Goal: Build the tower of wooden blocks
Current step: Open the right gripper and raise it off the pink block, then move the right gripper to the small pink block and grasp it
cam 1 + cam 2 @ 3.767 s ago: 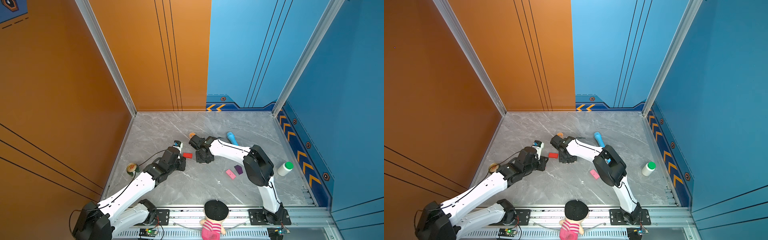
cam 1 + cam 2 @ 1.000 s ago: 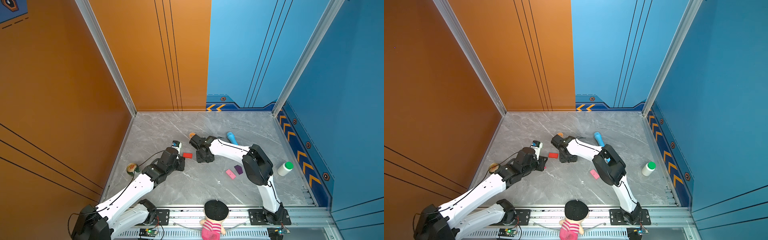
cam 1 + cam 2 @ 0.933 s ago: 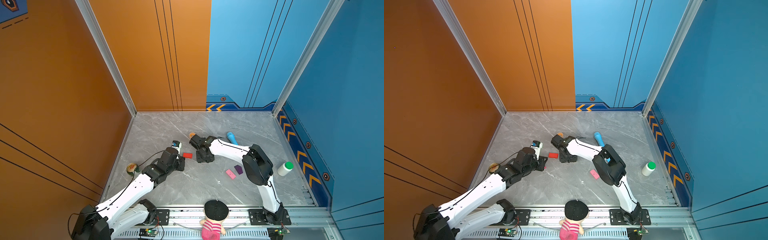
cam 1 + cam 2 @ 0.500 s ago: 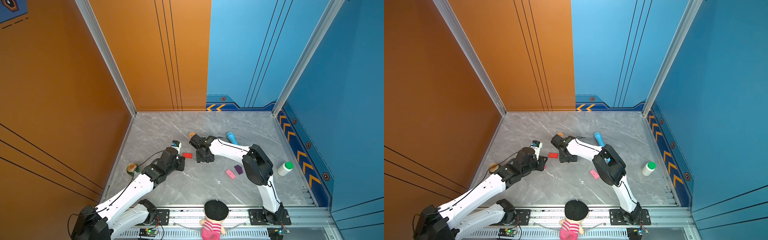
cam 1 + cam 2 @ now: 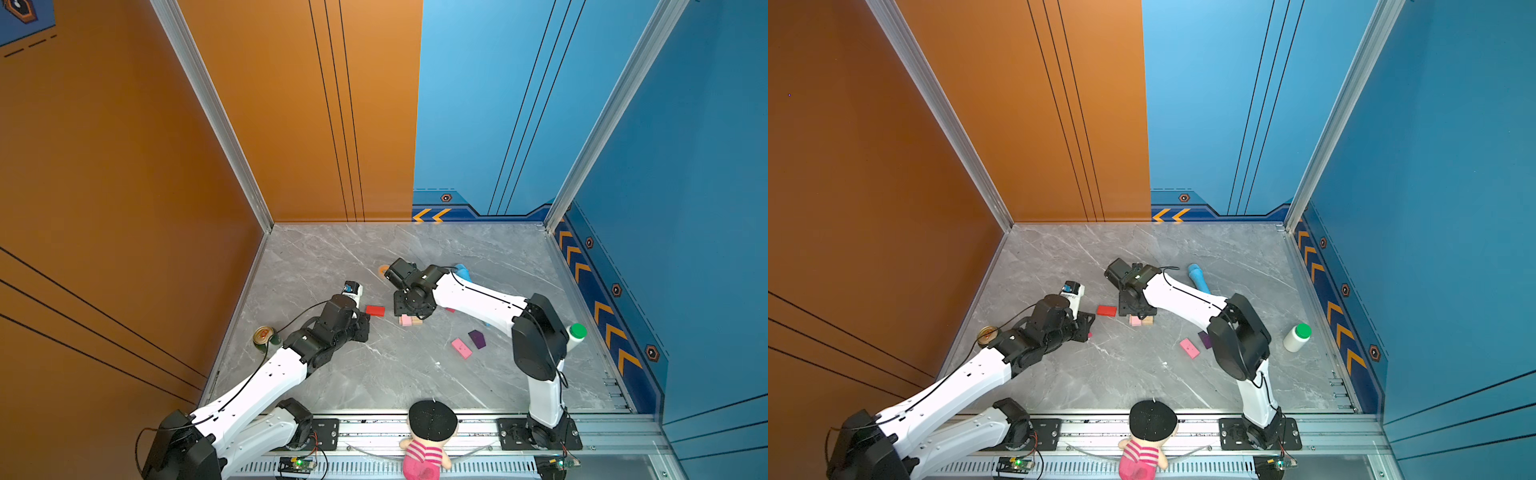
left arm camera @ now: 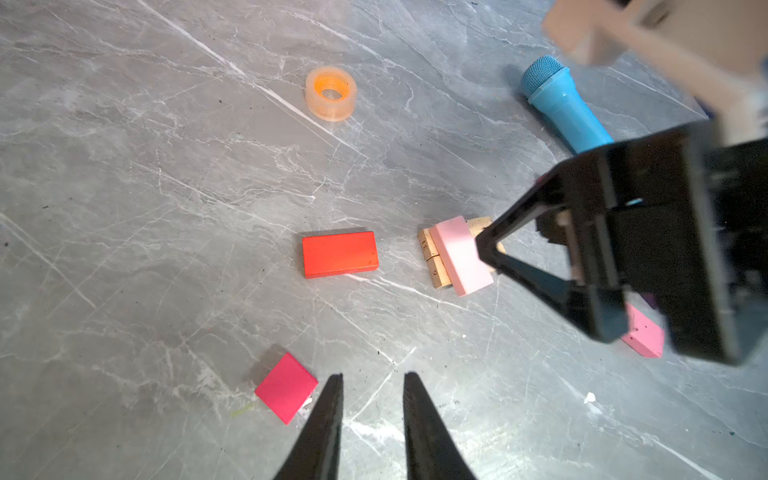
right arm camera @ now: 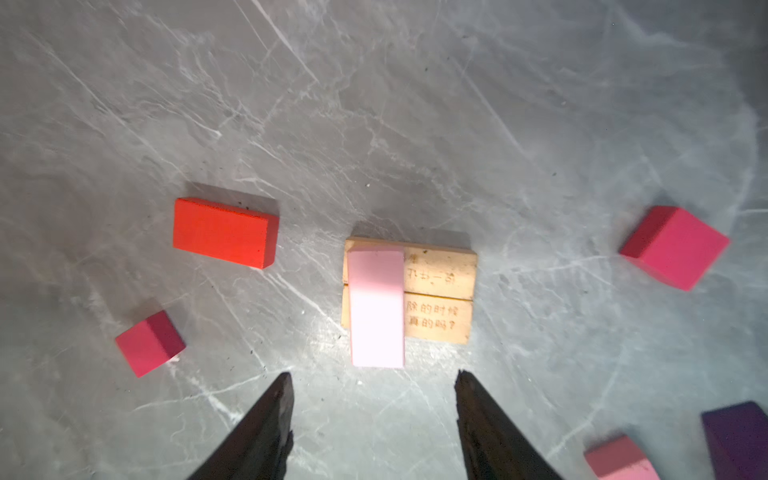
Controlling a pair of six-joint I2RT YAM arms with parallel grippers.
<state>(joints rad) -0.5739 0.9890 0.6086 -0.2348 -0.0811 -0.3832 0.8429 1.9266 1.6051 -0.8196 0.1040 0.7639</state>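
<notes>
Down low, just right of the middle in a top view, a loose pink brick [image 5: 461, 348] and a purple piece [image 5: 477, 338] lie close together on the counter [image 5: 374, 374]. Further up, left of the middle, the left fingers [image 6: 324, 428] are a little apart and empty, near a magenta cube [image 6: 286, 387]. Near the middle, a second pink brick [image 7: 376, 307] lies across two tan slabs [image 7: 440, 291], with the red brick [image 7: 224, 232] beside them. The right fingers [image 7: 266, 428] hang wide apart over that stack, holding nothing. Farthest back lie a tape ring [image 6: 331, 94] and a blue tube [image 6: 565, 108].
</notes>
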